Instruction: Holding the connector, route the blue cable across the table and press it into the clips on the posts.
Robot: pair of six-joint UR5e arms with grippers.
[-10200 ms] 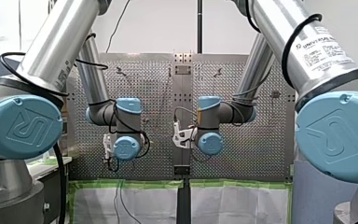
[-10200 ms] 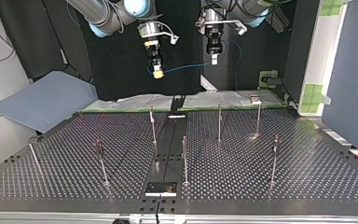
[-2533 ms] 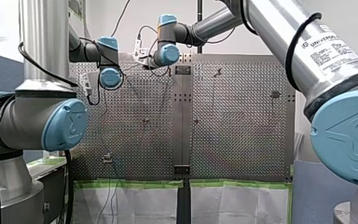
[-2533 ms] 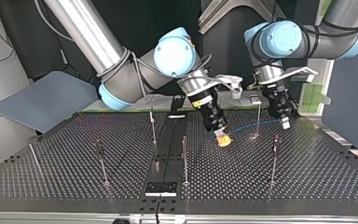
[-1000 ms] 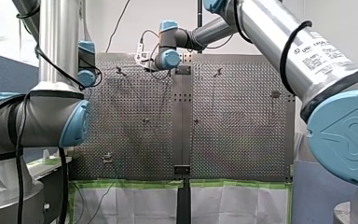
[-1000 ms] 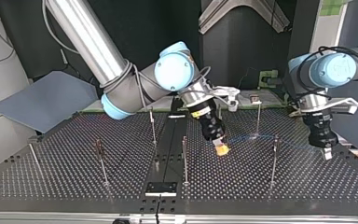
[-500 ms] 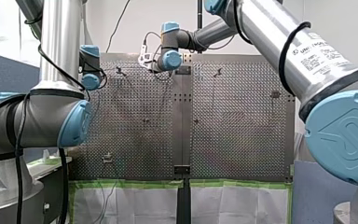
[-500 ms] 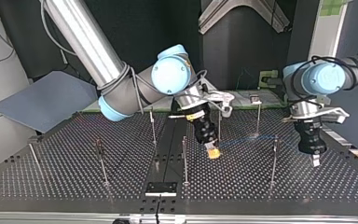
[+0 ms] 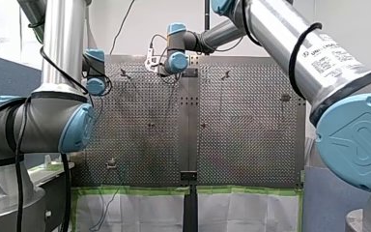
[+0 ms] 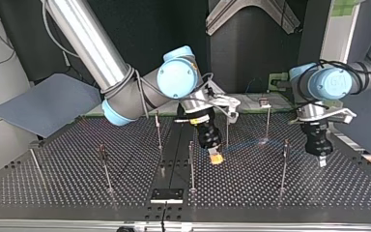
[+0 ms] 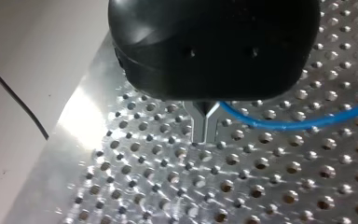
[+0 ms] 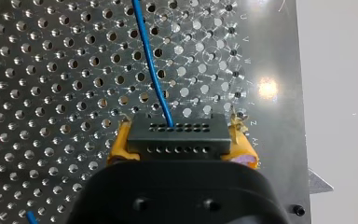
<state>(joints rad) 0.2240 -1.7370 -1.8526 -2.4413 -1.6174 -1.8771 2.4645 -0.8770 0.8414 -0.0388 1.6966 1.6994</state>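
Observation:
In the right wrist view my right gripper (image 12: 182,147) is shut on a black connector (image 12: 177,138) held between its yellow pads (image 12: 119,145). The blue cable (image 12: 151,70) leaves the connector and runs ahead over the perforated plate. In the left wrist view my left gripper (image 11: 205,133) has its metal fingers shut on the blue cable (image 11: 298,122), which trails off to one side. In the top view my right gripper (image 10: 216,157) hangs low near the middle posts. My left gripper (image 10: 321,160) is at the right, beside a post (image 10: 284,166). The cable (image 10: 251,144) stretches between them.
Several thin posts stand on the perforated table (image 10: 77,193), among them one (image 10: 227,126) just behind my right gripper, one (image 10: 191,164) in front of it and one (image 10: 267,121) further back. A grey sheet (image 10: 43,106) lies beyond the table at the top view's left.
In the top view my right gripper has shifted left and slightly back, towards the middle posts. My left gripper has moved left, closer to the right-hand post. Both keep their grip.

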